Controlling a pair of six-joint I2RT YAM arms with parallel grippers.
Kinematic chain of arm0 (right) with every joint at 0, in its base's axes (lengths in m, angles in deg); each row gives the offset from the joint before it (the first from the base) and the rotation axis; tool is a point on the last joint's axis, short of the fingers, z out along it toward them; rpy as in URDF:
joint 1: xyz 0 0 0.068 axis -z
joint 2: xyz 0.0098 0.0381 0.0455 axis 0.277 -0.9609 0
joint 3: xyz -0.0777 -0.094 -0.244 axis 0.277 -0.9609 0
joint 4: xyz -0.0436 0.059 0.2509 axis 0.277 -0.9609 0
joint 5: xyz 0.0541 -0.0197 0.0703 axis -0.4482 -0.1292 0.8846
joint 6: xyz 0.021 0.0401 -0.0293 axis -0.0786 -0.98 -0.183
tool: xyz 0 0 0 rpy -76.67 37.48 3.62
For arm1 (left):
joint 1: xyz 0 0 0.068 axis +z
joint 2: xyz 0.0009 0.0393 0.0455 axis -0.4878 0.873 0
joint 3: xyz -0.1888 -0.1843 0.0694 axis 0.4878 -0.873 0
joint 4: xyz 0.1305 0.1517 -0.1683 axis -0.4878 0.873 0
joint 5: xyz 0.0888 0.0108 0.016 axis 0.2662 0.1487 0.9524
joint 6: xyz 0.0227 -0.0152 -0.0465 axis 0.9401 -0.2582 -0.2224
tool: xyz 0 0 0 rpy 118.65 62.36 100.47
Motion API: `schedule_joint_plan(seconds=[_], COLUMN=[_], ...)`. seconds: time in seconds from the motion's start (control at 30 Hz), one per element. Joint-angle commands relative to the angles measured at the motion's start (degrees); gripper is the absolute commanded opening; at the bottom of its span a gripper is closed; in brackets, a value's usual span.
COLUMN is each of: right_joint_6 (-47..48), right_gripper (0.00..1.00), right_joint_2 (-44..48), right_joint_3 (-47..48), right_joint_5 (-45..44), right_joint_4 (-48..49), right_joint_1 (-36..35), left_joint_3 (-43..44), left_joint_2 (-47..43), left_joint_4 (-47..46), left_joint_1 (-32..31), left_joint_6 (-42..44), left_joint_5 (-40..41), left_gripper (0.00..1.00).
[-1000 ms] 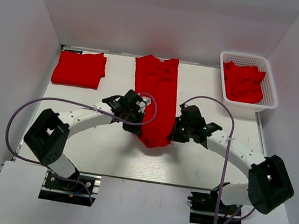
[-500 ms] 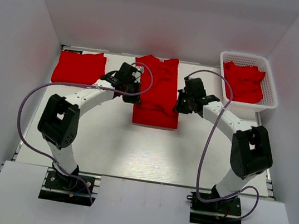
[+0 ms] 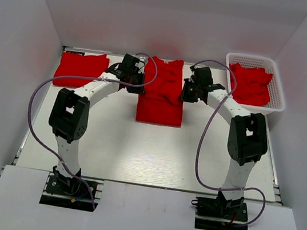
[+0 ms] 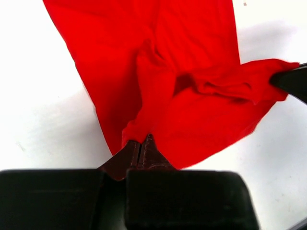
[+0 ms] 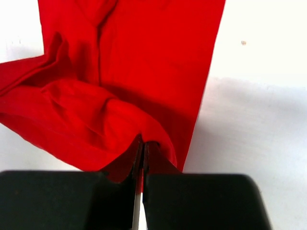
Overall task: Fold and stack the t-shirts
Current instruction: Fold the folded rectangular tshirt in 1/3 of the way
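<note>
White table [image 3: 136, 153], red t-shirt [image 3: 160, 107] lying mid-table toward the far edge, near part doubled over. A folded shirt [image 3: 81, 69] sits far left. The basket [image 3: 278, 105] far right holds red cloth, probably more shirts. Left tool [image 4: 142, 143] and right tool [image 5: 142, 149] are each pinched tight on a bunched t-shirt edge.

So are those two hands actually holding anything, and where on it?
Yes, the red t-shirt in the middle: the left hand pinches its folded-over layer at the left edge, the right hand at the right edge.
</note>
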Motion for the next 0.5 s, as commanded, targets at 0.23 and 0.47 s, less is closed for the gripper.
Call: schedule_joint_plan(seconds=[0.23,0.47], right_joint_6=[1.6,1.2], right_gripper=[0.0,0.0], right_joint_2=[-8.5,-14.2], right_joint_3=[10.7,15.6], right_joint_5=[6.7,9.9], right_joint_4=[1.1,3.5], right_joint_1=[3.3,4.4], left_joint_3=[9.2,11.0], left_joint_2=[7.3,11.1], left_joint_4=[-1.1,-3.3], left_joint_1=[3.1,4.3], left_joint_6=[2.4,2.9], left_joint_5=[-0.9,-2.0], left_gripper=[0.0,0.0])
